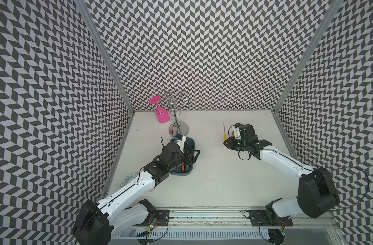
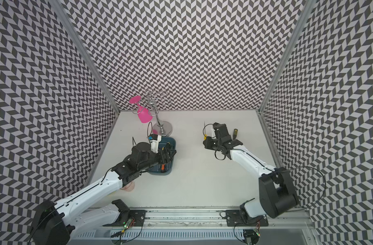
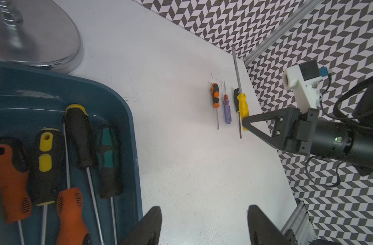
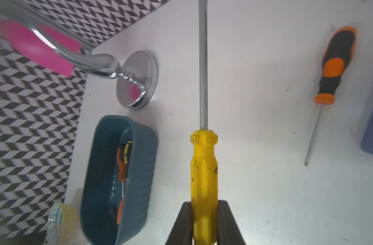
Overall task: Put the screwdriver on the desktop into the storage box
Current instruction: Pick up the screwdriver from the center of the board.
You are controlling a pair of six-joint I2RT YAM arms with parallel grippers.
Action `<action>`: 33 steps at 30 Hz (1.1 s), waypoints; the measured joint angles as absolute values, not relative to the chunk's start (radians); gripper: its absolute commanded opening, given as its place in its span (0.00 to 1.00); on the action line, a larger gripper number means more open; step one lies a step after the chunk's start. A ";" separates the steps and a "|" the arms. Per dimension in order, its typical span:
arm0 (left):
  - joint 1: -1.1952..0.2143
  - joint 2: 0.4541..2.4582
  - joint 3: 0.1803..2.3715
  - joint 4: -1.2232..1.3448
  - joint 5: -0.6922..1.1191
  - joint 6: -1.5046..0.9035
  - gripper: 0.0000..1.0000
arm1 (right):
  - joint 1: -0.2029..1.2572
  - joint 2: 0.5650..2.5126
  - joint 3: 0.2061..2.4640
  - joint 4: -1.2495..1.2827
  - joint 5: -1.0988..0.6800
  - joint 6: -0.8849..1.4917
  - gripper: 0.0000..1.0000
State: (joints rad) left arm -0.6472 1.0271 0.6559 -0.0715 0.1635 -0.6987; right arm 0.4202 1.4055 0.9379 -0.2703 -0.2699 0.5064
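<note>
My right gripper (image 4: 204, 204) is shut on the yellow handle of a long screwdriver (image 4: 203, 169) at the right of the desktop (image 1: 213, 169). Its steel shaft points at the back wall. It is off the surface. Both top views show that yellow handle (image 1: 225, 137) (image 2: 205, 137). The teal storage box (image 1: 191, 141) sits left of centre and holds several screwdrivers (image 3: 79, 135). My left gripper (image 3: 204, 214) hangs open and empty over the desktop, just beside the box's right rim (image 3: 128, 118).
Three more screwdrivers lie by the yellow one: orange-black (image 3: 215, 95), purple (image 3: 227, 110), black-handled (image 2: 235, 133). A chrome rack (image 1: 179, 127) with a pink goblet (image 1: 161, 115) stands behind the box. A patterned plate (image 1: 129, 179) lies under my left arm.
</note>
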 measured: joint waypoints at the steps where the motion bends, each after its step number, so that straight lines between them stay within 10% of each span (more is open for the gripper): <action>1: -0.647 1.016 0.646 -0.056 0.169 -0.702 0.68 | 0.433 1.377 0.913 -0.246 -0.295 0.513 0.07; 33: -0.706 0.918 0.457 0.439 0.336 -0.788 0.61 | 0.737 1.085 0.588 0.354 -0.576 0.716 0.06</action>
State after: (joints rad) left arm -0.7063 0.9180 0.4572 0.4393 0.3355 -0.7879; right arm 0.7368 1.0847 0.5877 0.3542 -0.5758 0.7158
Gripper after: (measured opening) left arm 0.629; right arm 0.189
